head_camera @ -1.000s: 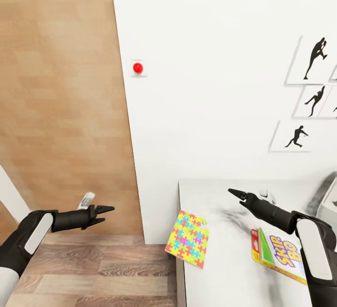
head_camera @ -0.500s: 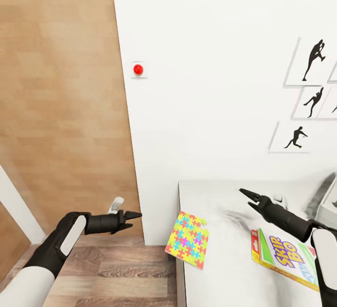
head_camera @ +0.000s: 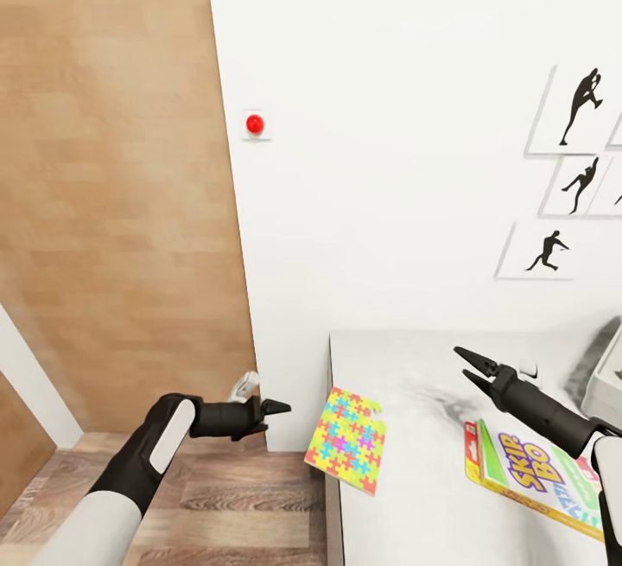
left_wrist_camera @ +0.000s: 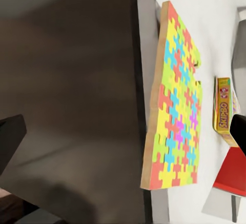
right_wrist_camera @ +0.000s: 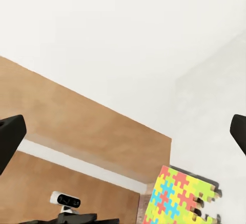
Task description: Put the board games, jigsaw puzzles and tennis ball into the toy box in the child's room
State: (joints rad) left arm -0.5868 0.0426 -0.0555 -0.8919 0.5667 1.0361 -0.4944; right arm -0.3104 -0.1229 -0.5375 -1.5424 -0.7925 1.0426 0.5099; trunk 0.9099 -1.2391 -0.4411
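Now the puzzle (head_camera: 347,440) lies flat on the table (head_camera: 415,497), sticking out over its edge; the SKIP-BO box (head_camera: 531,475) lies near it; the left gripper (head_camera: 275,409) points at the puzzle, fingers apart, holding nothing; the right gripper (head_camera: 468,365) hangs over the table, fingers apart too.

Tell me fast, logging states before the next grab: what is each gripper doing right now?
Left gripper: open, empty, short of the jigsaw puzzle.
Right gripper: open, empty, above the table.

Table (head_camera: 406,514): jigsaw puzzle (head_camera: 347,438) overhanging left edge; SKIP-BO board game (head_camera: 529,475) to its right.
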